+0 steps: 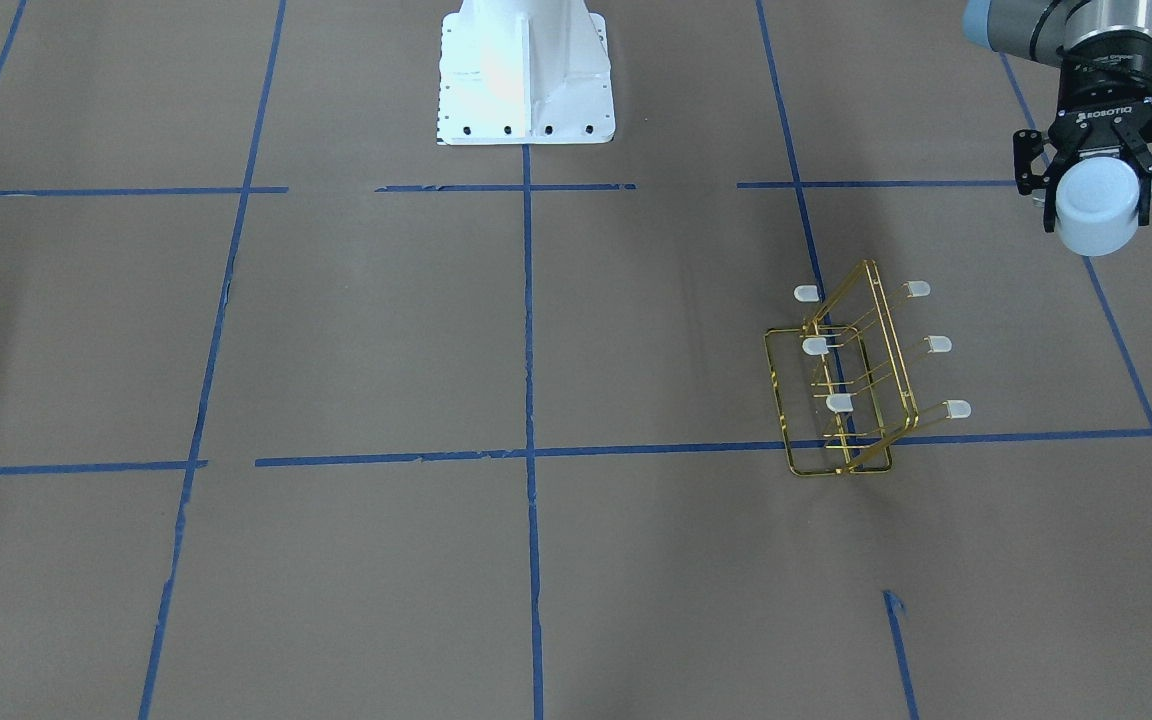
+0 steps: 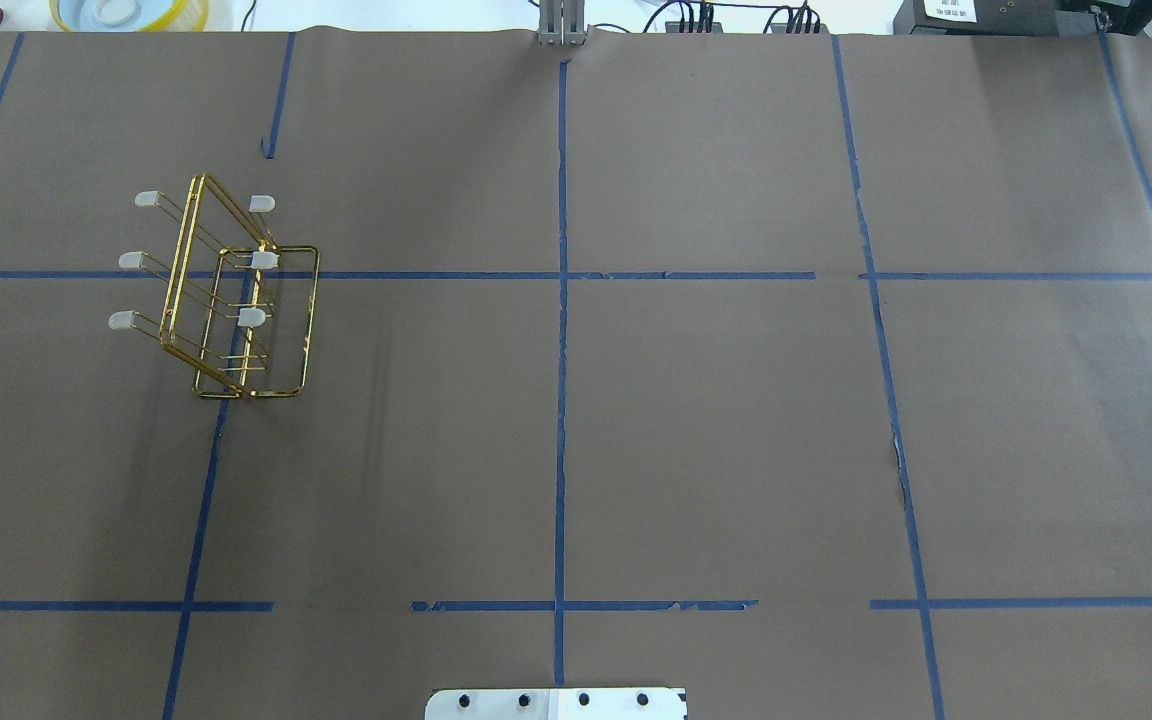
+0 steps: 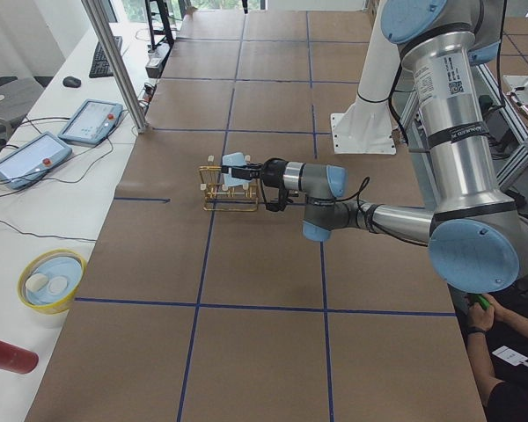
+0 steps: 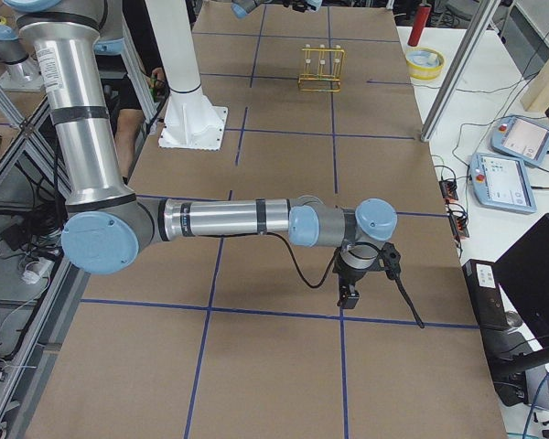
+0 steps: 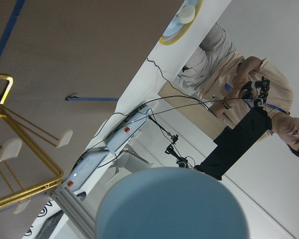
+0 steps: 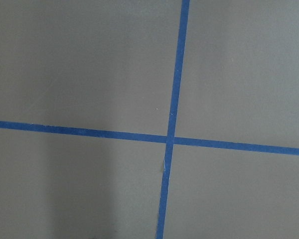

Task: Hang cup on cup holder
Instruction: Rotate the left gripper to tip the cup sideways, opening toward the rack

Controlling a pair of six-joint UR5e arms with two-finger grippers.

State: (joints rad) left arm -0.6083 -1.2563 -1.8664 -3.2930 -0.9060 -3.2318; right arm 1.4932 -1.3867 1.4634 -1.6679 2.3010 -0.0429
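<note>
table (image 1: 336,350): brown paper surface marked into rectangles by blue tape lines (image 1: 528,330), with the robot's white base (image 1: 526,75) at its robot-side edge. left arm (image 3: 458,158): reaches out level over the robot's left part of the table, wrist turned sideways toward the rack. right arm (image 4: 220,219): stretched low over the robot's right end of the table, wrist pointing down; its wrist view shows only a crossing of two tape lines. cup holder (image 1: 840,402): gold wire rack standing upright on its rectangular base on the robot's left half of the table, base over a tape crossing, slanted frame rising from it, six thin prongs with whitish caps, three to each side, all six bare. left claw (image 1: 1098,200): held above the table to the robot's left of the rack, fingers closed against opposite sides of the cup. right claw (image 4: 348,294): seen only from the far side view, close above the table; how far it is open cannot be told. cup (image 1: 1096,215): pale blue-white tumbler, carried on its side in the left claw with its closed bottom facing away from the wrist, clear of the table, near the rack but apart from it and touching no prong.
</note>
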